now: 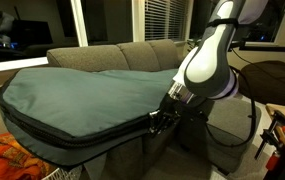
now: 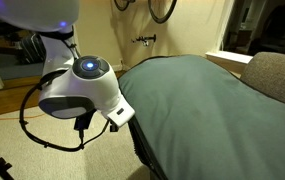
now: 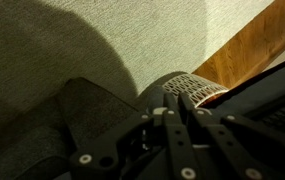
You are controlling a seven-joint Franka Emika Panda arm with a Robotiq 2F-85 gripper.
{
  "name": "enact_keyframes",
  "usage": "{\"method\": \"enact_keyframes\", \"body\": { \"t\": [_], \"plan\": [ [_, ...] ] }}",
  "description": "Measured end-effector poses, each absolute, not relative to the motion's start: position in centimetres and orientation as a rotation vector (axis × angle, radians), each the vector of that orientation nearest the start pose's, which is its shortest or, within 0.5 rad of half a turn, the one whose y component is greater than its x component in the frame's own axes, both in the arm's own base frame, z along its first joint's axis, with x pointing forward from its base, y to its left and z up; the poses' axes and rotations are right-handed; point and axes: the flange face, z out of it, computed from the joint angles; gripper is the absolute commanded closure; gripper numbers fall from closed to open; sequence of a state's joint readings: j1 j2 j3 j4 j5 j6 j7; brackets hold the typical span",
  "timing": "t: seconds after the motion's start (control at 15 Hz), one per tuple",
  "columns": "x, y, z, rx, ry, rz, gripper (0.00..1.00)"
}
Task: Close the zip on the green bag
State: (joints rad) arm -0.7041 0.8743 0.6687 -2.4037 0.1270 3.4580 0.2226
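The green bag (image 1: 82, 95) lies flat across the sofa, teal with black edge trim; it also shows in an exterior view (image 2: 207, 110). The zip (image 1: 77, 132) runs as a dark line along its near side edge. My gripper (image 1: 163, 119) sits right at that edge, at the end of the zip line. In the wrist view its dark fingers (image 3: 172, 112) are pressed together. What is pinched between them is hidden. In an exterior view the wrist (image 2: 82, 88) covers the fingers.
The grey sofa (image 1: 132, 52) lies under and behind the bag, its arm also in an exterior view (image 2: 277, 75). An orange cloth (image 1: 12, 158) lies at the near corner. Carpet (image 3: 82, 40) and a wooden floor (image 3: 257, 45) lie below the gripper.
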Motion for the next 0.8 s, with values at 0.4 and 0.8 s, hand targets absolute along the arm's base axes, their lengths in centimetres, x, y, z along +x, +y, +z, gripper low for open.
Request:
{"method": "enact_keyframes", "body": {
  "t": [0.4, 0.8],
  "plan": [
    [47.2, -1.4, 7.0, -2.5, 0.893, -0.356, 0.94],
    [45.4, -5.1, 6.7, -2.483, 0.945, -0.361, 0.94]
  ]
}}
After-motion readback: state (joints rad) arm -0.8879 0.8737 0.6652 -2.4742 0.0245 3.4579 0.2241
